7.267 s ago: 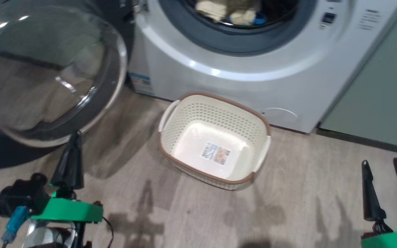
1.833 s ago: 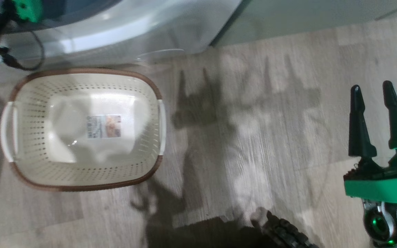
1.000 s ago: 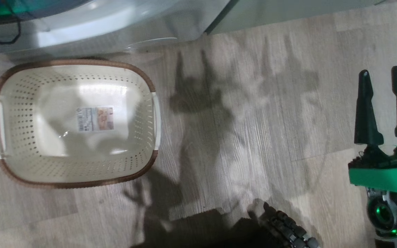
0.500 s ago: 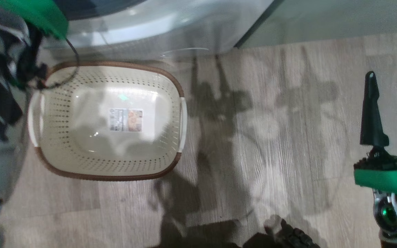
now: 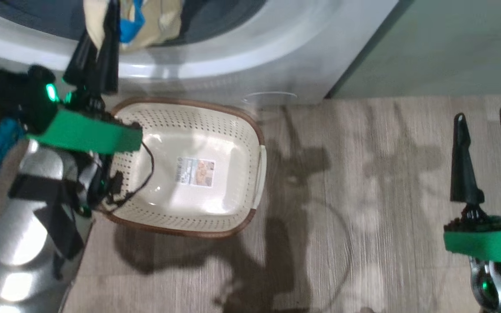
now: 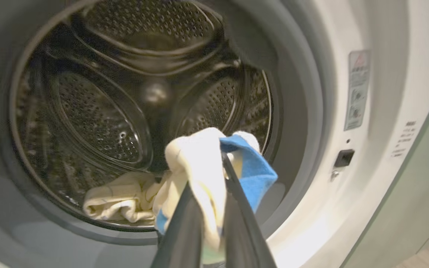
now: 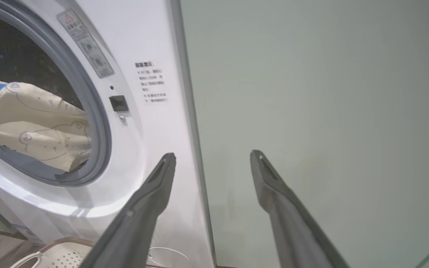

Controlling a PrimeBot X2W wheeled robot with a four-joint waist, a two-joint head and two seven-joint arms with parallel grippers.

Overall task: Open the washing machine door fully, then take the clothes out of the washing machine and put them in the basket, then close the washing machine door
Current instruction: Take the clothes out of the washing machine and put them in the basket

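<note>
The left gripper (image 6: pixel 207 175) is clamped nearly shut on one of the clothes (image 6: pixel 196 156), a cream piece with a blue cuff, held up at the mouth of the drum (image 6: pixel 125 93). More cream fabric lies on the drum's lower lip. Below that, on the near side of the washing machine (image 5: pixel 250 56), the basket (image 5: pixel 189 103) sits on the wooden floor (image 5: pixel 363 195), a label (image 5: pixel 197 171) on its base. Far right, the right gripper (image 5: pixel 482 115) hangs over the floor with fingers spread wide and nothing between them, facing the pale green cabinet (image 5: pixel 442 43).

Left claw (image 6: pixel 207 173) tight; right claw (image 5: pixel 482 114) wide.
</note>
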